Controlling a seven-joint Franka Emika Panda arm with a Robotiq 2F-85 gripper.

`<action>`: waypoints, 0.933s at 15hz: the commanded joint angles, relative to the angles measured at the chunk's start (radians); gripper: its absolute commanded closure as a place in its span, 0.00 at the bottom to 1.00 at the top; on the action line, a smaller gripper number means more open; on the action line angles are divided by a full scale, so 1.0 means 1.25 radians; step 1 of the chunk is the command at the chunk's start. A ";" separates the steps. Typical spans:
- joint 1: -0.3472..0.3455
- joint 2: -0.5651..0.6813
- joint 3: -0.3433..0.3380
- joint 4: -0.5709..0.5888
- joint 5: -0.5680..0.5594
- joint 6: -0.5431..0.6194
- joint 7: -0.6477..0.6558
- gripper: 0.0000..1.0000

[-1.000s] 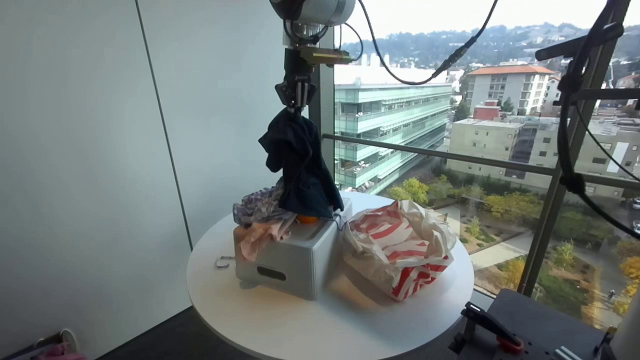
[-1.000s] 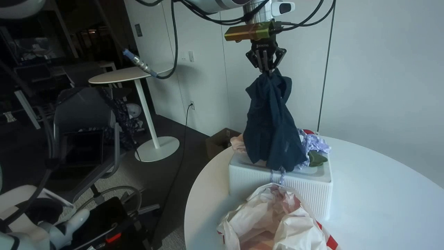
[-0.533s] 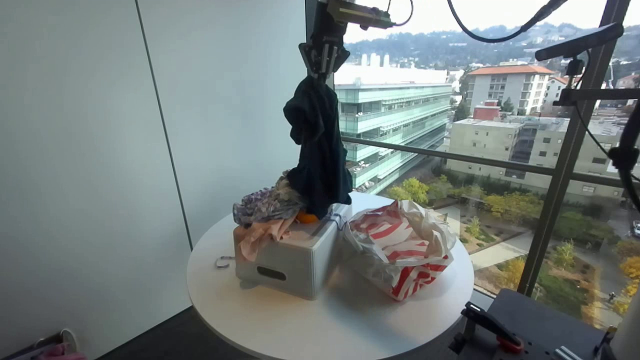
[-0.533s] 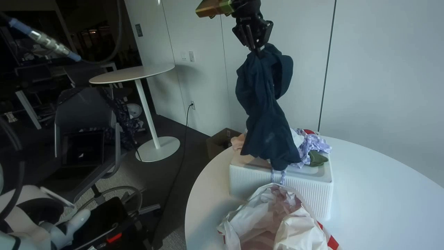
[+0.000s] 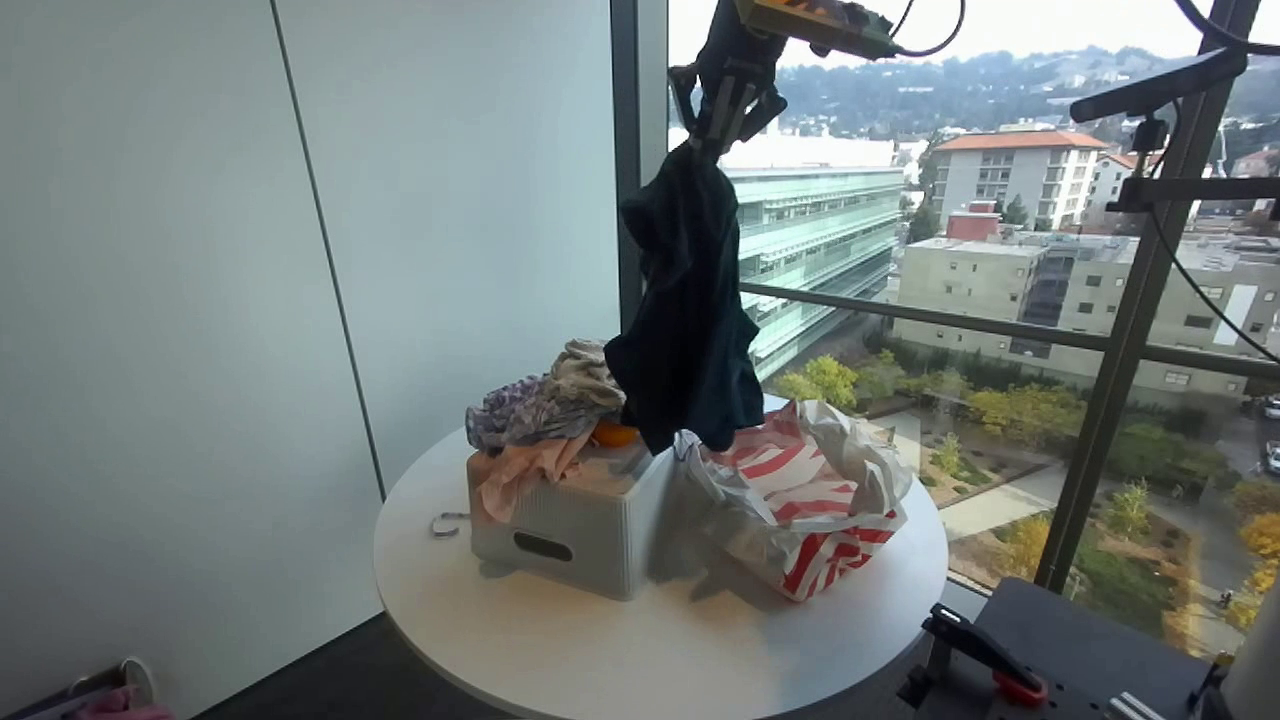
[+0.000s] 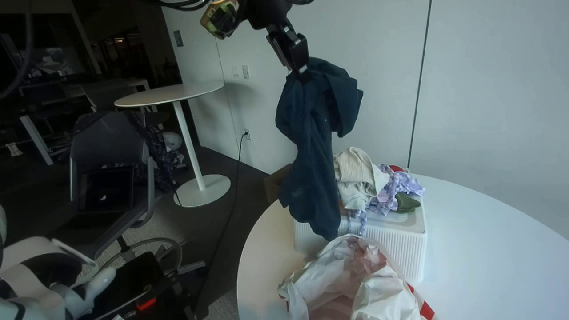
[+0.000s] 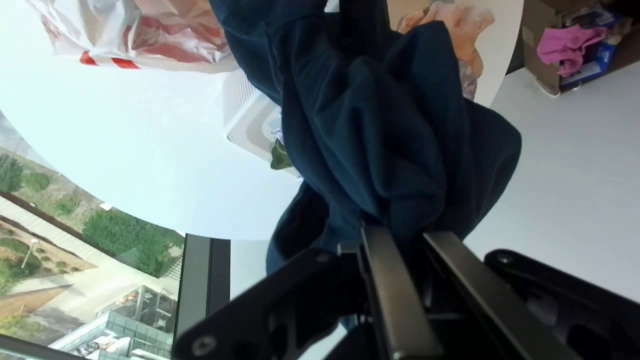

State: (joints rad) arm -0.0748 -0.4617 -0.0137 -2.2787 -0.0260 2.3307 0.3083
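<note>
The gripper is nearly closed, pinching the top of a dark blue cloth that hangs in the air beside a white box on the round table. Next to the box sits a red-and-white bag, mouth upward, its contents unclear. On the box lie a peach cloth, a cream cloth and a purple cloth. In the wrist view, a cardboard box holds a pink cloth. The dark blue cloth's long axis runs nearly upright, free end down near the bag; whether they touch cannot be told.
</note>
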 commanded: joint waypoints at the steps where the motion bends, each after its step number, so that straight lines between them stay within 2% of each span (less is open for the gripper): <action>1: -0.044 -0.142 0.029 -0.153 -0.008 0.086 0.064 0.88; 5: -0.028 -0.152 0.048 -0.183 -0.002 0.063 0.015 0.88; 7: 0.005 -0.128 0.049 -0.179 0.020 0.046 -0.023 0.88; 14: 0.111 0.019 0.028 -0.137 0.090 -0.029 -0.176 0.88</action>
State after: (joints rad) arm 0.0171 -0.5212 0.0460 -2.5087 0.0341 2.3497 0.1879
